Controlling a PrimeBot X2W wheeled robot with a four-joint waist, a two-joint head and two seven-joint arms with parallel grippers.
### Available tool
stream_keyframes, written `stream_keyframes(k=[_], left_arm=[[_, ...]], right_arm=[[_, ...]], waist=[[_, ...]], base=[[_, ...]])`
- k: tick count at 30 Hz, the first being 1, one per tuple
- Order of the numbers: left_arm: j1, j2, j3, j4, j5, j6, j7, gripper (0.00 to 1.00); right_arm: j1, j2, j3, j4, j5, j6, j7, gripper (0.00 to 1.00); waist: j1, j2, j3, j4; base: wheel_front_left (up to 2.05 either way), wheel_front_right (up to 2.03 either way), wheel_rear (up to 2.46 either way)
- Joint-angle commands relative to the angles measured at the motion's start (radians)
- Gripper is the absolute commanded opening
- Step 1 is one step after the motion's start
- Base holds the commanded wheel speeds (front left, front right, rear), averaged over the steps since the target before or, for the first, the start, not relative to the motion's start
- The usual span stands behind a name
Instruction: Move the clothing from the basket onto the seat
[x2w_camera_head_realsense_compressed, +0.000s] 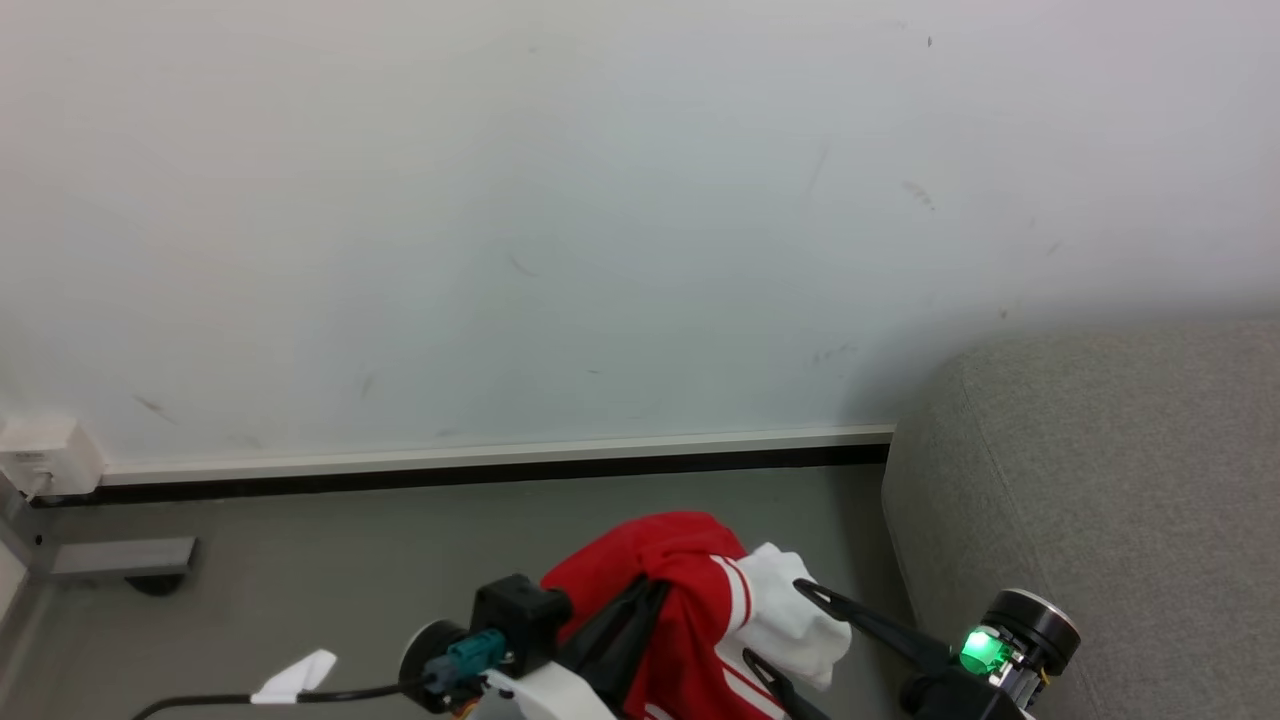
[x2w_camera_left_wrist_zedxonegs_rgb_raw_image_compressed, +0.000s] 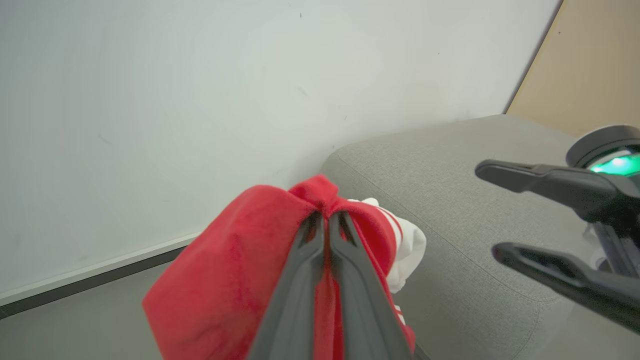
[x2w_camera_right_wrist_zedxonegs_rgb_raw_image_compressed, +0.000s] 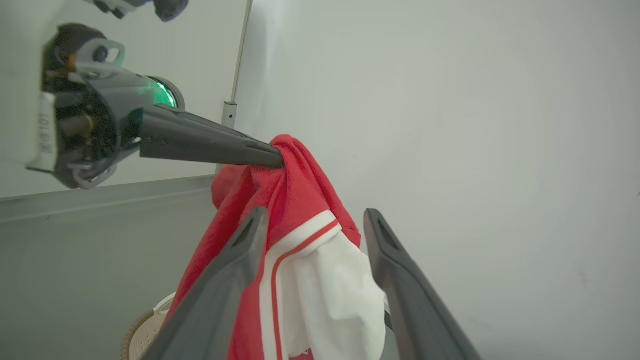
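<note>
A red garment (x2w_camera_head_realsense_compressed: 680, 590) with white panels and thin stripes hangs in the air above the floor, just left of the grey sofa (x2w_camera_head_realsense_compressed: 1100, 480). My left gripper (x2w_camera_left_wrist_zedxonegs_rgb_raw_image_compressed: 327, 216) is shut on a bunched red fold at its top, as the head view (x2w_camera_head_realsense_compressed: 650, 590) also shows. My right gripper (x2w_camera_right_wrist_zedxonegs_rgb_raw_image_compressed: 316, 215) is open, its two fingers standing either side of the hanging white panel (x2w_camera_right_wrist_zedxonegs_rgb_raw_image_compressed: 330, 300). In the left wrist view the right gripper (x2w_camera_left_wrist_zedxonegs_rgb_raw_image_compressed: 487, 210) hovers over the sofa's rounded edge (x2w_camera_left_wrist_zedxonegs_rgb_raw_image_compressed: 450, 200). A bit of the cream basket (x2w_camera_right_wrist_zedxonegs_rgb_raw_image_compressed: 145, 335) with a brown rim shows below the cloth.
A pale wall with a white and black baseboard (x2w_camera_head_realsense_compressed: 500, 460) runs behind. A white socket box (x2w_camera_head_realsense_compressed: 40, 455) sits at the far left on the wall. Grey floor (x2w_camera_head_realsense_compressed: 350, 560) lies between wall and sofa. A black cable with a white tag (x2w_camera_head_realsense_compressed: 295, 675) trails from my left wrist.
</note>
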Motion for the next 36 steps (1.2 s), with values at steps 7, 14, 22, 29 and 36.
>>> stream_keyframes(k=[7,14,22,29,36], left_arm=[[-0.030,-0.033,-0.064,-0.042,0.017,-0.034,0.028,0.00],[-0.014,-0.043,-0.108,-0.084,-0.021,-0.083,0.049,0.00],[-0.003,-0.033,-0.124,-0.117,-0.062,-0.111,0.067,0.00],[-0.002,-0.021,-0.112,-0.089,-0.042,-0.087,0.045,0.74],[0.004,-0.026,-0.105,-0.043,-0.025,-0.067,0.004,1.00]], right_arm=[[-0.095,-0.047,0.102,0.021,0.045,-0.003,0.033,1.00],[-0.116,-0.053,0.128,0.059,0.033,-0.003,0.041,1.00],[-0.110,-0.026,0.132,0.093,0.067,-0.003,0.029,0.00],[-0.085,-0.022,0.074,0.105,0.090,-0.003,0.001,0.00],[-0.053,-0.040,-0.007,0.088,0.085,-0.003,-0.016,0.00]], waist=[[0.0000,0.0000,0.002,0.004],[0.0000,0.0000,0.003,-0.008],[0.0000,0.0000,0.007,-0.025],[0.0000,0.0000,0.017,-0.043],[0.0000,0.0000,0.032,-0.088]], base=[[0.00,0.00,0.00],[0.00,0.00,0.00],[0.00,0.00,0.00],[0.00,0.00,0.00],[0.00,0.00,0.00]])
